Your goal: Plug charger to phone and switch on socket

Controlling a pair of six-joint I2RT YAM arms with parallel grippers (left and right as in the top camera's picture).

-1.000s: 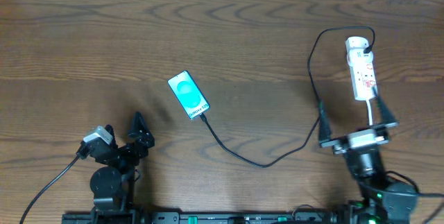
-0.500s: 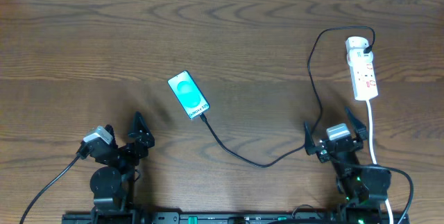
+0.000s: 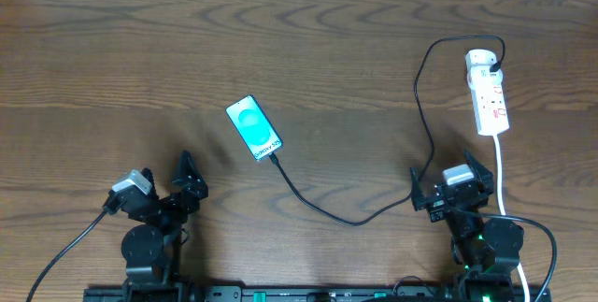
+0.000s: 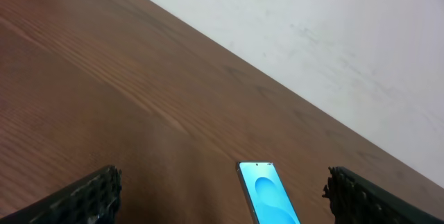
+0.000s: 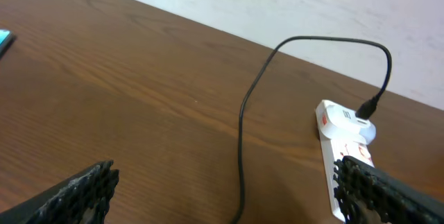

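The phone point(image 3: 254, 128) with its cyan screen lies mid-table; it also shows in the left wrist view point(image 4: 269, 192). The black charger cable point(image 3: 355, 218) runs from the phone's lower end across the table, up to the far end of the white socket strip point(image 3: 488, 93), where it is plugged in; both show in the right wrist view, cable point(image 5: 241, 123) and strip point(image 5: 345, 141). My left gripper point(image 3: 166, 181) is open and empty near the front left. My right gripper point(image 3: 450, 177) is open and empty near the front right, just below the strip.
The strip's thick white cord point(image 3: 501, 176) runs down past my right gripper to the front edge. A white wall point(image 4: 333, 30) borders the table's far edge. The wooden table point(image 3: 308, 50) stretches wide behind the phone.
My right gripper has pulled back from just below the socket strip toward the front edge. The left arm, phone and cable have not moved.
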